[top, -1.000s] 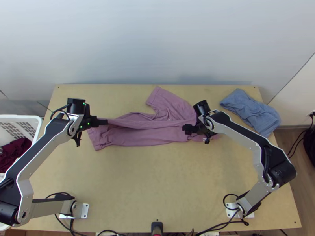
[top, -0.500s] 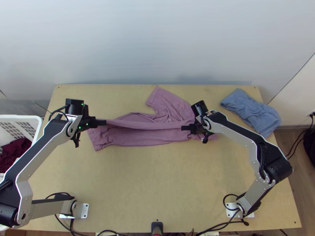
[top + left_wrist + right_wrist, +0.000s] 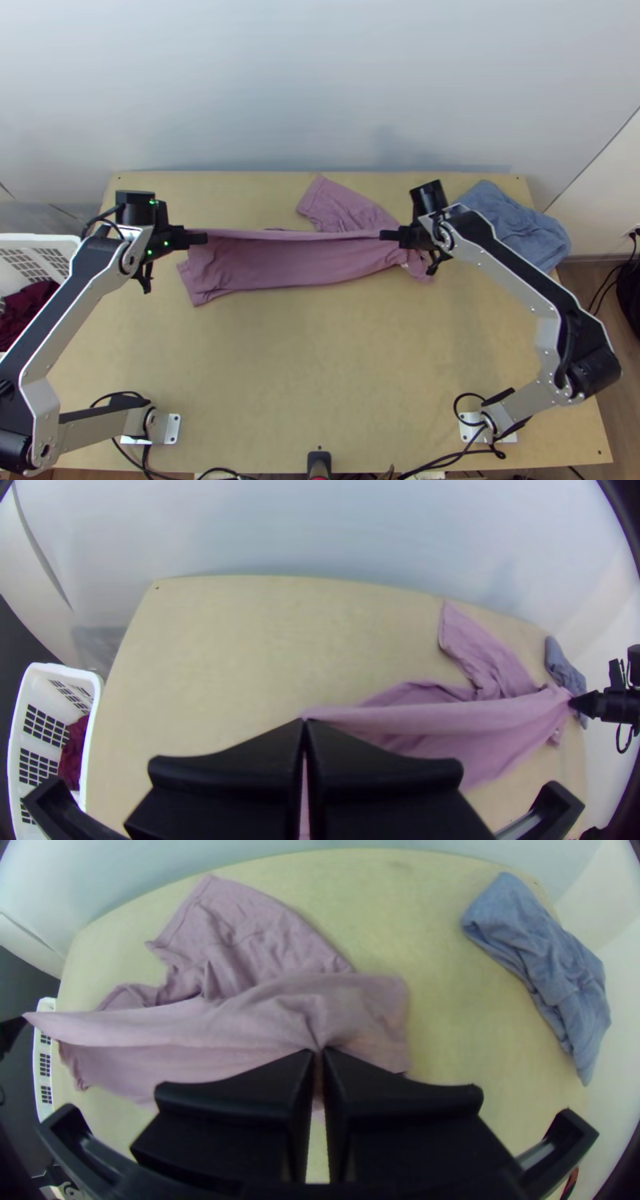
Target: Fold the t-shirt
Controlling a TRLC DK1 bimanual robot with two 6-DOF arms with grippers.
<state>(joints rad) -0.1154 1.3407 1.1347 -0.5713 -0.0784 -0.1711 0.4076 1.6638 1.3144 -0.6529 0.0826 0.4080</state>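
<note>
The mauve t-shirt [image 3: 280, 260] has its upper edge stretched taut between both grippers, raised off the table, with a wide panel hanging below and a sleeve lying behind. At its left end, my left gripper [image 3: 200, 238] is shut on the cloth; in the left wrist view the left gripper [image 3: 304, 724] has its fingers together on a corner of the shirt [image 3: 427, 720]. My right gripper [image 3: 387, 235] pinches the right part of that edge. The right wrist view shows the right gripper [image 3: 319, 1053] closed on gathered fabric, folds of the shirt [image 3: 267, 1007] running into it.
A folded blue cloth [image 3: 512, 224] lies at the table's back right corner, partly behind the right arm. A white basket [image 3: 78, 250] with dark red cloth [image 3: 30, 308] stands at the left, beyond the wooden table [image 3: 320, 360].
Both grippers have moved toward the table's back, the left also a little outward to the left. The held edge is drawn tighter, and the shirt's right end has shifted with it.
</note>
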